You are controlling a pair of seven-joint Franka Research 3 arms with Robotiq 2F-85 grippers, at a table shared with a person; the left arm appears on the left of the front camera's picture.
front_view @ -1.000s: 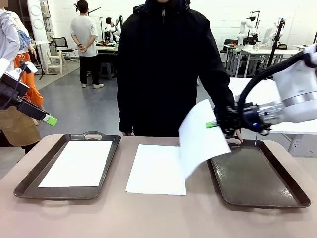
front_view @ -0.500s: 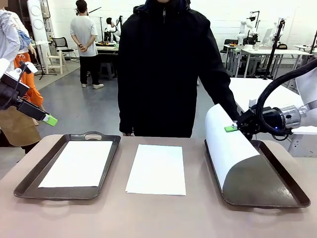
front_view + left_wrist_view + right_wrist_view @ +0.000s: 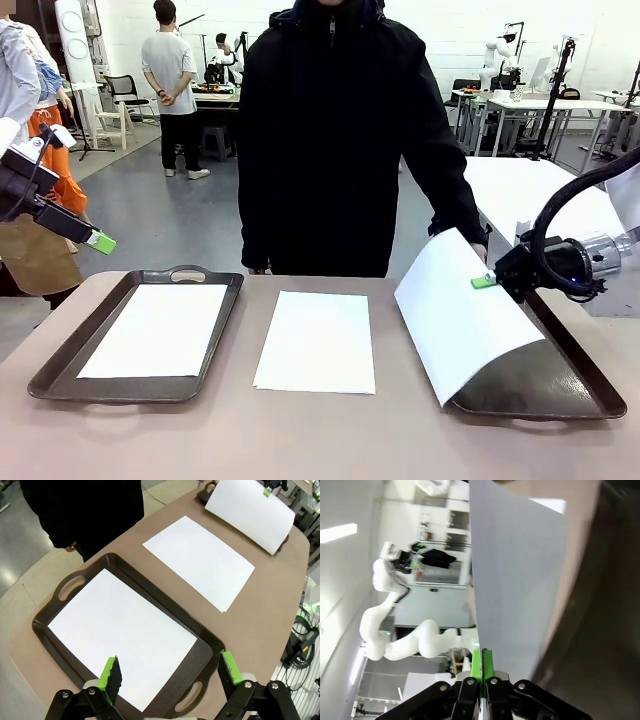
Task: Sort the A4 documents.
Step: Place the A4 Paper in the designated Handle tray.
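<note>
Three white A4 documents show. One sheet [image 3: 155, 330] lies flat in the dark left tray [image 3: 60, 362]. A second sheet [image 3: 318, 340] lies on the bare table between the trays. The third sheet [image 3: 462, 320] is pinched at its upper edge by my right gripper [image 3: 487, 281], which is shut on it above the right tray [image 3: 575, 385]; the paper arches down and its lower edge hangs free over that tray's left rim. In the right wrist view the green pads [image 3: 482, 662] clamp the sheet [image 3: 520, 580]. My left gripper [image 3: 171, 670] hangs open above the left tray's sheet [image 3: 120, 635], holding nothing.
A person in a black jacket [image 3: 340, 140] stands at the table's far side, one hand [image 3: 478, 248] near the right tray's far end. My left arm [image 3: 40, 205] is raised off the table's left edge. Other people and tables are far behind.
My right gripper has carried the sheet rightward and lower, from hanging between the middle sheet and the right tray to draping over that tray. The left arm has stayed still.
</note>
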